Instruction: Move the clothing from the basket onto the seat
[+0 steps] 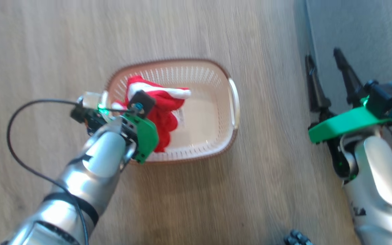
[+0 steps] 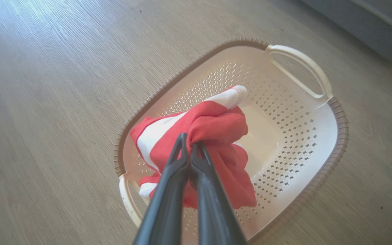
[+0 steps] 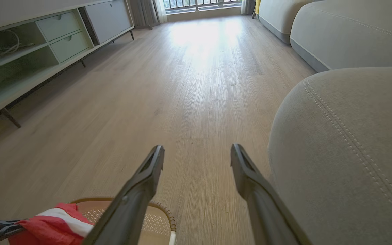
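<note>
Left gripper is pinched tight on the clothing, its two dark fingers closed on a gathered fold of the red fabric. The cloth bunches up at the grip and hangs down from it, white bands showing on the upper side. The low end looks to reach the bottom of the basket, so I'd say it is gripped and partly raised but not clear of the rim. Whether that bundle is one garment or two wrapped together I cannot tell.

The cream basket sits flat on the wooden floor, and the rest of its perforated bottom looks bare. Off to the robot's right, well apart from the basket, is the grey seat with its rounded edge and pale stitching. The right gripper hangs just beside that edge, jaws spread wide and holding nothing. A low shelf unit stands along the far wall.

So the step in hand is the pick — grip made, lift under way or about to be. Next, to my eye, the arm needs to raise the cloth high enough that the trailing end clears the rim, or the light basket may drag along. Then it must carry the cloth across to the right, over the seat's edge, before letting go.
</note>
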Available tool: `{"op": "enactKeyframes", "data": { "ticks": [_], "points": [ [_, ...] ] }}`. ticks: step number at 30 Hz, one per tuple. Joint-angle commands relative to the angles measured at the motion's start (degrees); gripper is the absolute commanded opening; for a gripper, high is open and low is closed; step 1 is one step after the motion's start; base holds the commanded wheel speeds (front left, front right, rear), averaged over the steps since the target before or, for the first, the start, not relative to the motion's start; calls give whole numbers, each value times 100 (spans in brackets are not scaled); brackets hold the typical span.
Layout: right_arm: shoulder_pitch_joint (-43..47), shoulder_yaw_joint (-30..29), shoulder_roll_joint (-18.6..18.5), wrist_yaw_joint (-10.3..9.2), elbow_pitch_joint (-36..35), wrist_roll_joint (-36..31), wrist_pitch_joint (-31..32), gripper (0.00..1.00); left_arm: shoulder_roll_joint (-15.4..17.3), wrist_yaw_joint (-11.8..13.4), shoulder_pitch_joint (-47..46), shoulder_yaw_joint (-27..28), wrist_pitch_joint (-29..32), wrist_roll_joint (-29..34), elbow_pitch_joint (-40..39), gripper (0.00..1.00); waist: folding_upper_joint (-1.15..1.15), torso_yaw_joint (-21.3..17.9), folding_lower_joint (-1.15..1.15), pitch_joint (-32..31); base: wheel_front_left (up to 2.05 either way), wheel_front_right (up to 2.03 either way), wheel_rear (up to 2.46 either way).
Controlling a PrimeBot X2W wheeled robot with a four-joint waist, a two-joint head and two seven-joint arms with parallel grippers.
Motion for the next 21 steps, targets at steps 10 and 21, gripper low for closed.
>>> {"op": "enactKeyframes", "data": {
  "ticks": [10, 21],
  "points": [
    [600, 213, -10, -1, 189, -29, -54, 100, 72, 340, 437, -46, -162, -911, -1316, 0, -1, 402, 1, -1523, 0, 0, 0],
    [1096, 444, -28, -1, 507, -20, -54, 100, 90, 624, 944, 362, -178, -1260, -3110, 0, -1, 603, 1, -2478, 0, 0, 0]
  ]
}}
